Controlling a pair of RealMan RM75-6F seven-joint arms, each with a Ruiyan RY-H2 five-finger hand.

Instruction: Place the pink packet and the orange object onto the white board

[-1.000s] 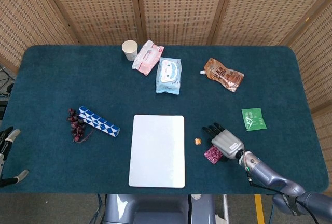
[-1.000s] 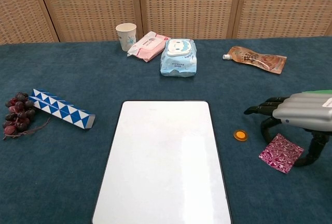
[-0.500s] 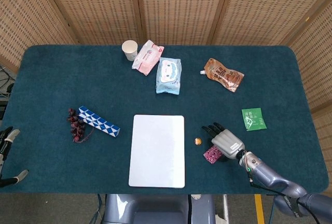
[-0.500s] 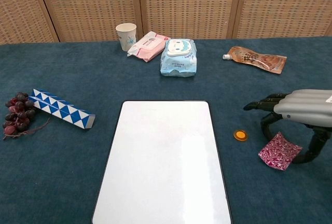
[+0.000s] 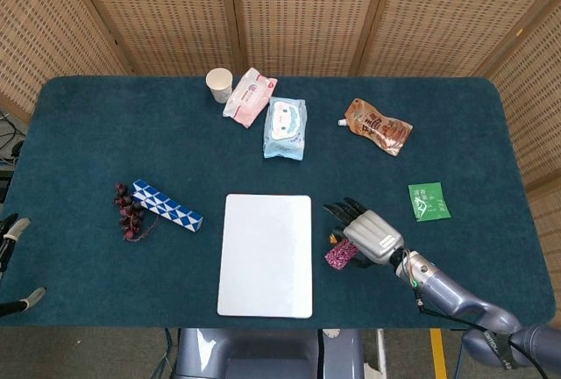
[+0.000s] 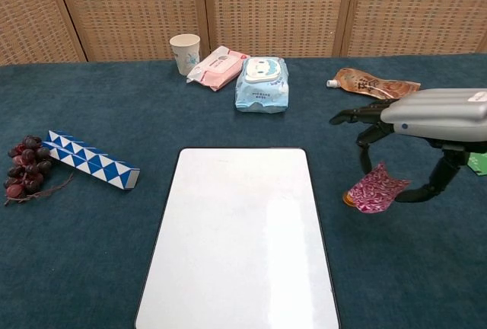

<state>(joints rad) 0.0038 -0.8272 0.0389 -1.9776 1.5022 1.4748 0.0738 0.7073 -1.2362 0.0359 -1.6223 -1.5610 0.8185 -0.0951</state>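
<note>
Right robot hand (image 6: 426,119) pinching pink packet (image 6: 374,191) just right of white board (image 6: 242,230).

The surface (image 6: 91,268) is deep teal. The board (image 6: 240,237) is plain white with a dark rim. The packet (image 6: 374,190) is magenta with pale swirls. The right robot hand (image 6: 426,119) is silver with black fingers (image 6: 358,116). The folding block (image 6: 90,158) is blue-and-white triangles; the grapes (image 6: 24,167) are dark purple.

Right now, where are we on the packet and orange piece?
Nothing is on the white board yet. The right hand holds the pink packet off the table, just right of the board's edge. The orange object lies on the cloth beside the board, mostly hidden behind the packet. Both placements remain.
</note>
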